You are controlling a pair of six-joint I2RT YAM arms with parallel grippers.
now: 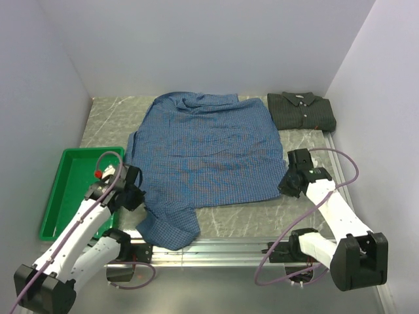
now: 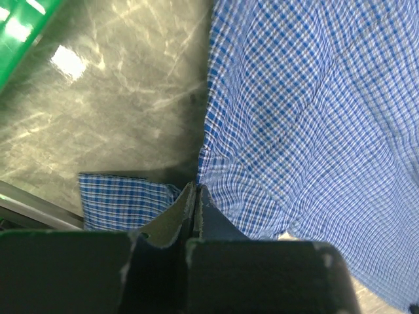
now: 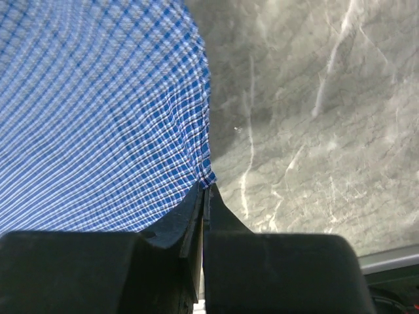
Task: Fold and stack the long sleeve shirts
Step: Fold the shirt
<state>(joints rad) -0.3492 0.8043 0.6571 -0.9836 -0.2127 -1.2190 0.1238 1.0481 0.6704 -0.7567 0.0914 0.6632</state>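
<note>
1. Gripping the blue checked shirt [image 1: 203, 150] at two points: my left fingers [image 1: 137, 190] are closed on its left side edge, and my right fingers [image 1: 289, 184] are closed on its near right corner.
2. Left wrist view: the left fingers [image 2: 196, 204] are pressed together with checked cloth pinched at the tips. The cloth fans up and to the right from them. A sleeve end lies just left of the tips.
3. Right wrist view: the right fingers [image 3: 204, 209] are pressed together on the cloth corner. The shirt spreads up and to the left.
4. The blue checked shirt lies spread across the middle of the tabletop [image 1: 236, 219], collar at the left side, between my two arms.
5. The dark shirt [image 1: 302, 110] lies folded at the far right corner, well apart from both sets of fingers.
6. The green tray [image 1: 55, 203] sits at the left edge, beside my left arm.
</note>
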